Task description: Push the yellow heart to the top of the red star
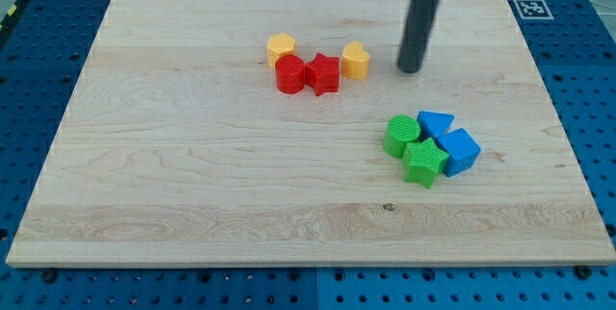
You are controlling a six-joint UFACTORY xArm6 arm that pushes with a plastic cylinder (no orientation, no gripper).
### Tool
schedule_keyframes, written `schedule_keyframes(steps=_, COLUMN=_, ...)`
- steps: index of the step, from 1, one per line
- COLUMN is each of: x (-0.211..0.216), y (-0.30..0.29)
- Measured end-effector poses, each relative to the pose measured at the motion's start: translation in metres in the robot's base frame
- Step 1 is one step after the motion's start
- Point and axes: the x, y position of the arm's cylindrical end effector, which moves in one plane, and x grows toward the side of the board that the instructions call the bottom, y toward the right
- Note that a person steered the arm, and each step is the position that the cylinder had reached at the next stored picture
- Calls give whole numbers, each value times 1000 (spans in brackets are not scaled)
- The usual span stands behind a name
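Note:
The yellow heart (355, 60) lies just right of the red star (323, 74), touching or nearly touching it, slightly higher in the view. My tip (410, 67) stands on the board to the right of the yellow heart, a short gap away from it. A red circle (290, 74) sits against the star's left side. A yellow hexagon (281, 47) lies above the red circle, up and to the left of the star.
A cluster lies at the lower right: green circle (402, 135), green star (423, 162), blue triangle (435, 123) and blue cube (460, 150). The wooden board (192, 175) rests on a blue perforated table.

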Motion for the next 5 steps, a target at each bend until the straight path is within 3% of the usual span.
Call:
schedule_keyframes(steps=1, x=22, y=-20)
schedule_keyframes(steps=2, x=15, y=-55)
schedule_keyframes(steps=3, x=-12, y=-50)
schedule_keyframes(steps=5, x=-19, y=-74)
